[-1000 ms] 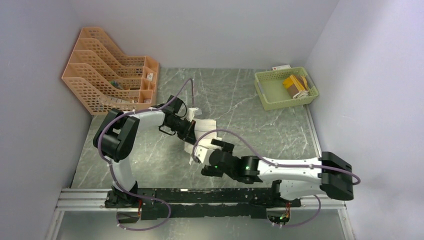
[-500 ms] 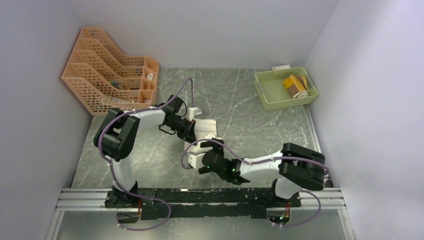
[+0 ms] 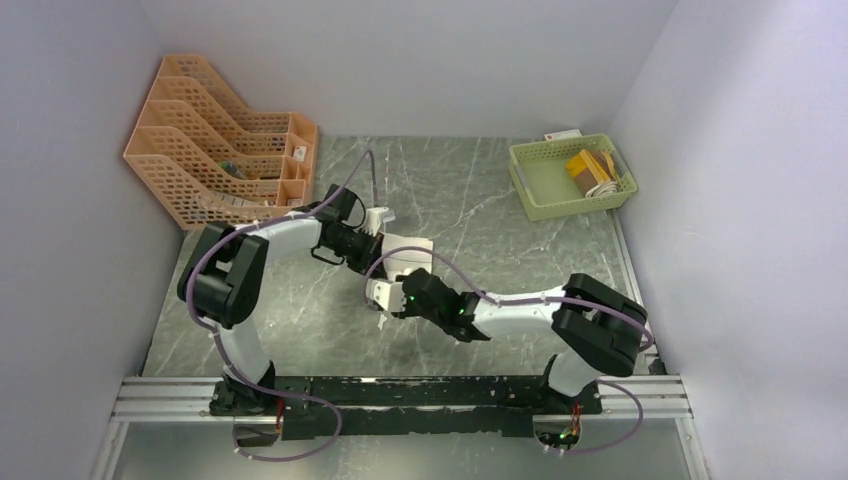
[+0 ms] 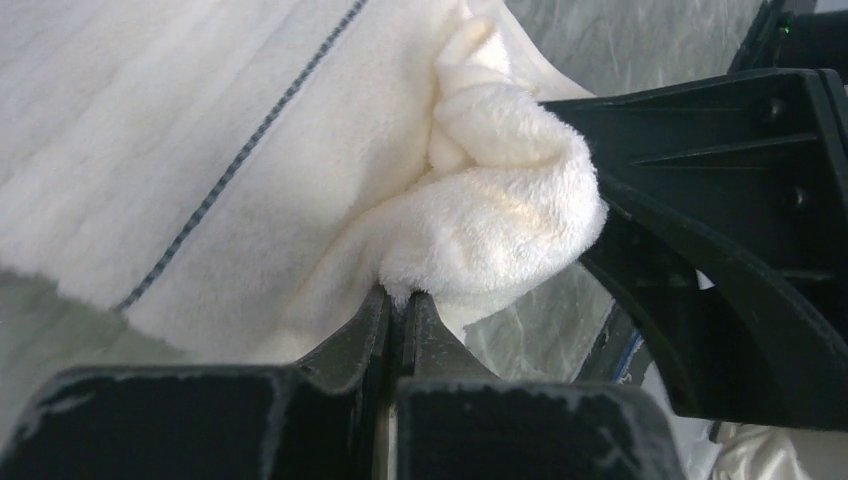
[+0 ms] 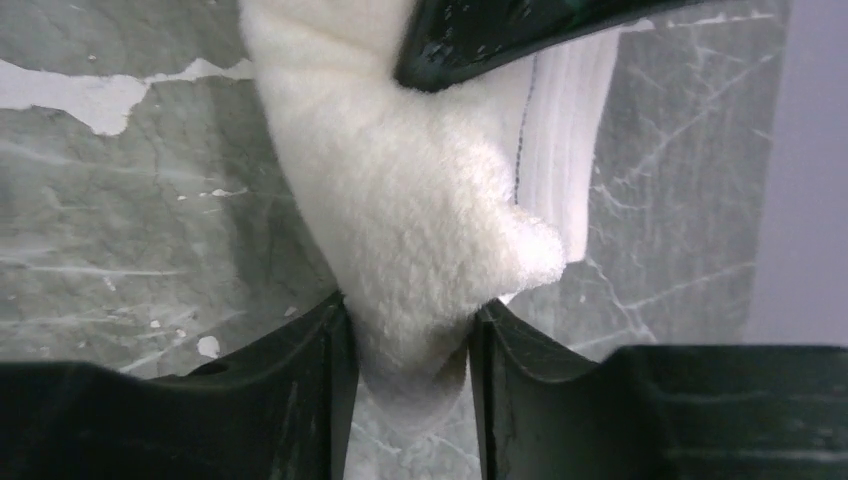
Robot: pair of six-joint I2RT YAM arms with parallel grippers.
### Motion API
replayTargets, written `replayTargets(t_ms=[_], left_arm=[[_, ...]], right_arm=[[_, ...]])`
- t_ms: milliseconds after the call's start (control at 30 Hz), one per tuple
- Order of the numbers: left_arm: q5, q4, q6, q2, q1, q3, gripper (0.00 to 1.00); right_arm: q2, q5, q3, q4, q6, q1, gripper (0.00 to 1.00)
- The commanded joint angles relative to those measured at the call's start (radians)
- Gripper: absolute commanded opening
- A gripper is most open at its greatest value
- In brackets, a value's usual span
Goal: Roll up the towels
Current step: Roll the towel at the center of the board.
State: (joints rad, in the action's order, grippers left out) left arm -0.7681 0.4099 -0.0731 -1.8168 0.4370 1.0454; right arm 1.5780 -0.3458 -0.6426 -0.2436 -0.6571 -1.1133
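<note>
A cream-white towel (image 3: 412, 252) lies in the middle of the table, bunched between both grippers. In the left wrist view the towel (image 4: 200, 150) shows a thin dark stitched line, and a thick fold of it (image 4: 500, 220) is pinched by my left gripper (image 4: 400, 297), whose jaws are shut. My left gripper (image 3: 383, 243) holds the far end. In the right wrist view my right gripper (image 5: 408, 340) has its fingers pressed on both sides of the towel's near corner (image 5: 400, 200). My right gripper (image 3: 383, 297) sits low at the near end. A yellow-and-brown packet (image 3: 585, 168) lies in the green basket.
A green basket (image 3: 530, 190) stands at the back right by the wall. An orange tiered file organizer (image 3: 220, 150) fills the back left corner. The dark marbled tabletop (image 3: 500, 250) stretches between them. Walls close in on three sides.
My right arm has folded in and moved left and back, and its gripper went from wide open to closed on the towel's near corner. The left gripper stayed shut and shifted slightly back.
</note>
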Motion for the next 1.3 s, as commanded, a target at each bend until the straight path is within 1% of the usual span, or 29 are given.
replayTargets(t_ms=[0,67,133,200,333,400,500,533,567,633,667,733,833,900,1033,1100,1167,1200,1267], left_arm=[[0.083,-0.043,0.009,0.063,-0.060,-0.011,0.09],[0.087,-0.045,0.015,0.085,-0.073,-0.009,0.12],[0.105,-0.046,0.024,0.118,-0.086,-0.008,0.18],[0.146,-0.060,0.052,0.162,-0.104,-0.012,0.26],[0.195,-0.091,0.092,0.296,-0.152,-0.015,0.51],[0.211,-0.089,0.092,0.358,-0.159,-0.007,0.61],[0.214,-0.080,0.082,0.433,-0.159,-0.012,0.62],[0.201,-0.082,0.079,0.462,-0.159,-0.026,0.67],[0.176,-0.088,0.074,0.493,-0.158,-0.046,0.69],[0.101,-0.112,0.059,0.555,-0.152,-0.103,0.69],[0.066,-0.119,0.045,0.579,-0.139,-0.137,0.70],[0.050,-0.099,0.005,0.607,-0.099,-0.168,0.70],[0.145,-0.025,-0.099,0.597,0.020,-0.173,0.68],[0.220,-0.025,-0.159,0.575,0.096,-0.193,0.68],[0.331,-0.068,-0.246,0.506,0.206,-0.221,0.68],[0.409,-0.105,-0.279,0.473,0.233,-0.230,0.67],[0.472,-0.179,-0.306,0.466,0.241,-0.261,0.68],[0.501,-0.228,-0.316,0.469,0.242,-0.282,0.69],[0.560,-0.302,-0.341,0.470,0.245,-0.313,0.93]], right_arm=[[-0.039,0.238,-0.049,0.136,0.085,0.053,0.36],[-0.032,0.304,-0.075,0.182,0.098,0.078,0.28],[-0.028,0.384,-0.092,0.209,0.110,0.107,0.22],[-0.033,0.500,-0.106,0.230,0.128,0.148,0.18],[-0.011,0.722,-0.160,0.295,0.150,0.249,0.15],[0.023,0.818,-0.204,0.341,0.158,0.297,0.15],[0.107,0.957,-0.287,0.413,0.185,0.372,0.15],[0.135,1.012,-0.310,0.429,0.195,0.402,0.16],[0.166,1.064,-0.331,0.442,0.201,0.427,0.16],[0.216,1.155,-0.352,0.460,0.210,0.463,0.16],[0.239,1.200,-0.390,0.471,0.212,0.473,0.16],[0.280,1.249,-0.425,0.485,0.227,0.495,0.16],[0.328,1.331,-0.460,0.490,0.266,0.534,0.16],[0.359,1.393,-0.477,0.495,0.296,0.564,0.16],[0.398,1.466,-0.500,0.526,0.324,0.606,0.16],[0.401,1.493,-0.503,0.552,0.316,0.616,0.16],[0.396,1.528,-0.499,0.563,0.313,0.636,0.14],[0.392,1.547,-0.498,0.563,0.312,0.646,0.14],[0.384,1.569,-0.497,0.562,0.311,0.647,0.13]])
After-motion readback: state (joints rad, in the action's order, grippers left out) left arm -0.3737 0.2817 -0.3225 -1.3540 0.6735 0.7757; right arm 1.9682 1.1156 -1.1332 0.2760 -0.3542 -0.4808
